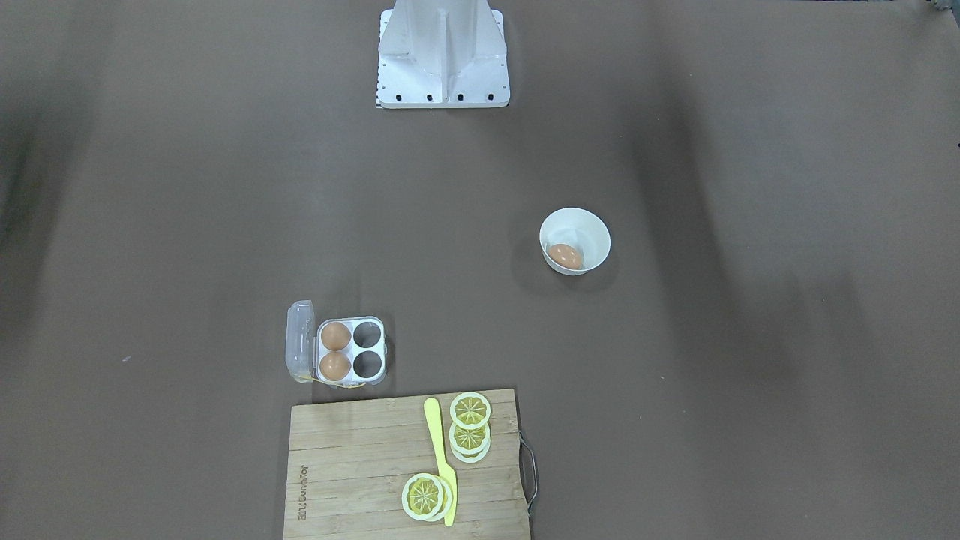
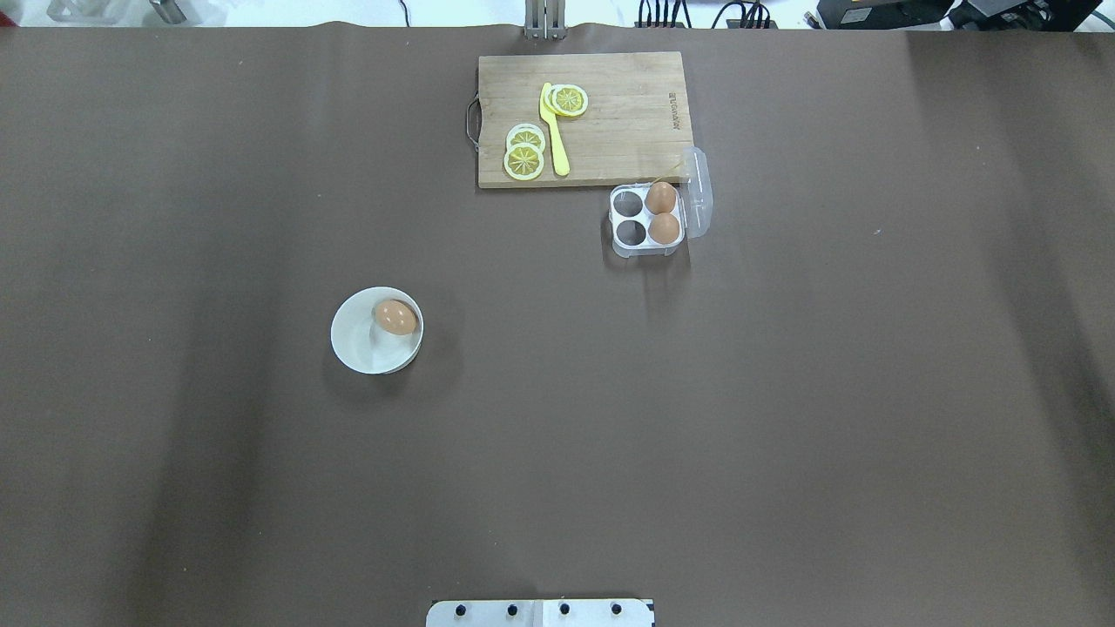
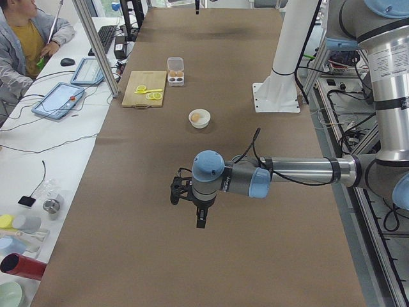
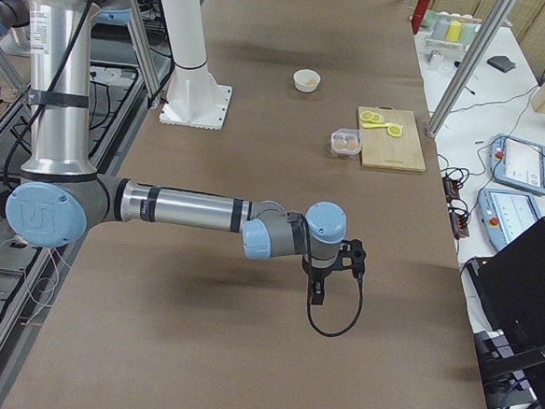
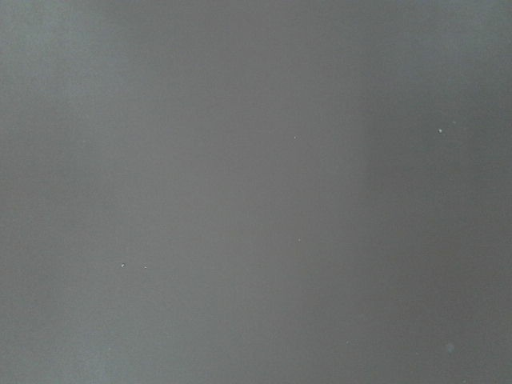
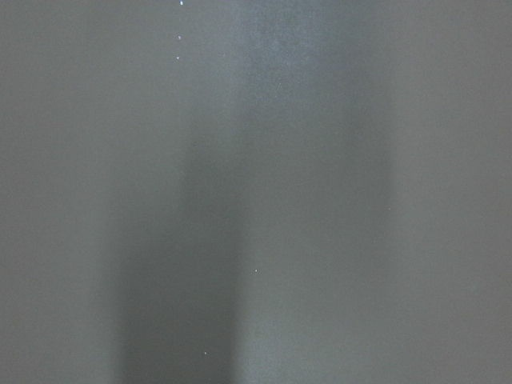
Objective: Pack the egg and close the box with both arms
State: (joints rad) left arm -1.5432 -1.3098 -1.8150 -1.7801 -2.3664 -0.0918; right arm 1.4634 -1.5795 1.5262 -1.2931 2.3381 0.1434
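Plain brown table (image 2: 784, 392) from overhead: white bowl (image 2: 361, 353) left of centre, open egg box (image 2: 645, 214) upper middle, just beside a wooden cutting board (image 2: 627, 122), white pedestal (image 2: 540, 613) at bottom edge.

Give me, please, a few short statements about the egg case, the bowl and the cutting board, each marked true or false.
1. The small square clear-plastic egg case has its hinged lid open. True.
2. All four of its cups hold eggs. False: the two cups on the lid's side hold light-brown eggs; the other two are empty.
3. The round white bowl holds one light-brown egg. True.
4. The wooden cutting board is bare. False: yellow lemon slices and a yellow knife lie on it.
5. The bowl touches the egg case. False: they stand well apart.
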